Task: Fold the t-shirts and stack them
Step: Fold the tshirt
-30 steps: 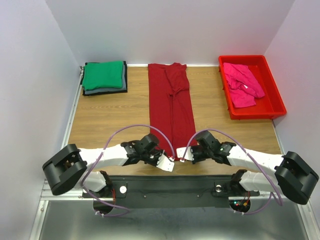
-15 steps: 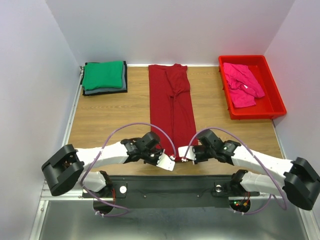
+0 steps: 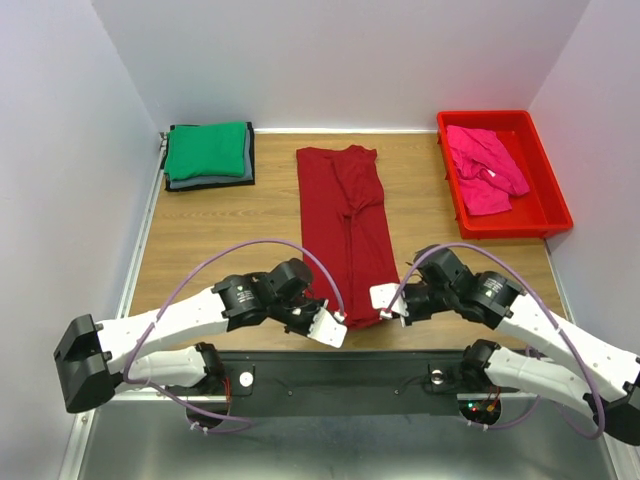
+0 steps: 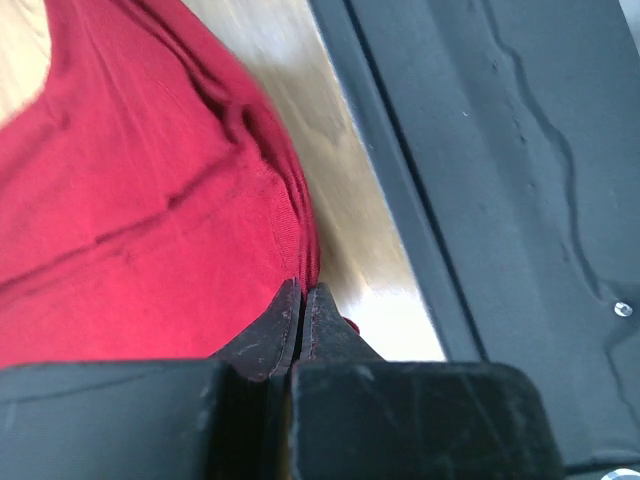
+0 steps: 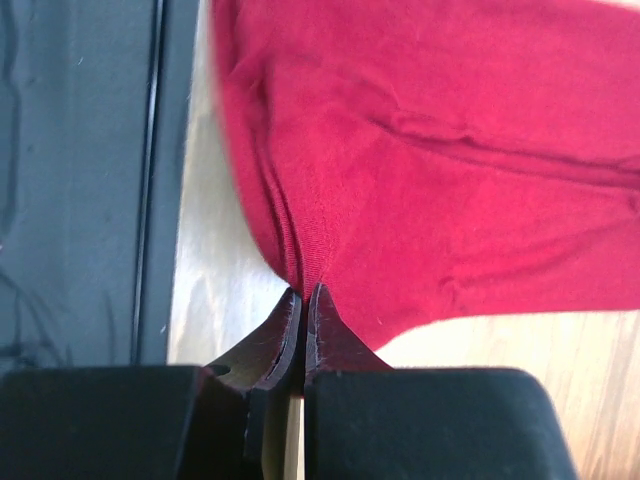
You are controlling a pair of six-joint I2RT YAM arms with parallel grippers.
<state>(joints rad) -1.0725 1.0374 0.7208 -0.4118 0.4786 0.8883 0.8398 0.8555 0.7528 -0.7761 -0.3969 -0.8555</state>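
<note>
While our left gripper (image 3: pixel 338 322) and right gripper (image 3: pixel 388 300) each clamp shut on a hem corner of the long dark red cloth t-shirt (image 3: pixel 345 220) at the near edge of the wooden tabletop (image 3: pixel 230 230), we risk a thin pinch slipping and skewing the fold.

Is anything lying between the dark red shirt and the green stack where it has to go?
Nothing visible: only wooden table lies between the dark red shirt and the green stack.

No text, label, brand, number or sign can be read in any of the three views; no legible marking is seen on any surface shown.
</note>
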